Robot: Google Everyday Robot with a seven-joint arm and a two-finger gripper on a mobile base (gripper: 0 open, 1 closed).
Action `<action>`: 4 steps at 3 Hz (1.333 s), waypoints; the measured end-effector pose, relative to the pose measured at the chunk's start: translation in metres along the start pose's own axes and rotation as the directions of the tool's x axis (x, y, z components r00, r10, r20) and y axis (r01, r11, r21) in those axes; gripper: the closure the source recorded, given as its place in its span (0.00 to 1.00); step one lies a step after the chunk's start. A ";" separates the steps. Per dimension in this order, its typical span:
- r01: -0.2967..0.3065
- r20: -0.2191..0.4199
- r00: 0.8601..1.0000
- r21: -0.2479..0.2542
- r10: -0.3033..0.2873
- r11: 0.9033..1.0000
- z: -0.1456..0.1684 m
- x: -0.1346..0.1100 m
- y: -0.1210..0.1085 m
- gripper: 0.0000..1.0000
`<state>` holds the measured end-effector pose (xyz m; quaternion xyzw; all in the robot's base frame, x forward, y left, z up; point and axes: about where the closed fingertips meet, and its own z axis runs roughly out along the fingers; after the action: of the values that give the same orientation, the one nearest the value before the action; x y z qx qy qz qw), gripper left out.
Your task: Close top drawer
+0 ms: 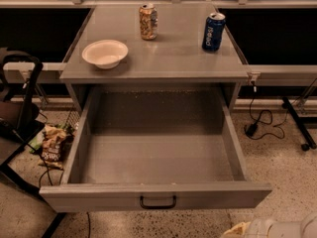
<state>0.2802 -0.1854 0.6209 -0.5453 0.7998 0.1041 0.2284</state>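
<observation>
The top drawer (157, 158) is a wide, deep grey drawer, pulled fully out of the cabinet and empty inside. Its front panel (99, 197) faces me, with a small black bar handle (158, 202) at its centre. My gripper (241, 229) shows only as a pale tip at the bottom edge of the view, below and to the right of the drawer's front, apart from it. The white arm (282, 227) runs off to the lower right corner.
On the cabinet top (163, 48) stand a white bowl (104, 53), an orange can (148, 21) and a blue can (213, 31). Snack bags (52, 143) lie on the floor at left next to a black chair frame (20, 113). Cables (257, 123) lie at right.
</observation>
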 end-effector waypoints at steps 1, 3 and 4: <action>-0.053 0.117 0.992 0.007 0.051 0.999 0.059 0.010 -0.006 1.00; 0.024 0.350 0.935 0.108 -0.061 0.994 0.088 -0.042 -0.070 1.00; 0.025 0.351 0.934 0.108 -0.062 0.994 0.088 -0.043 -0.071 1.00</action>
<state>0.3800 -0.1407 0.5701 -0.5229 0.7377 0.1543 0.3982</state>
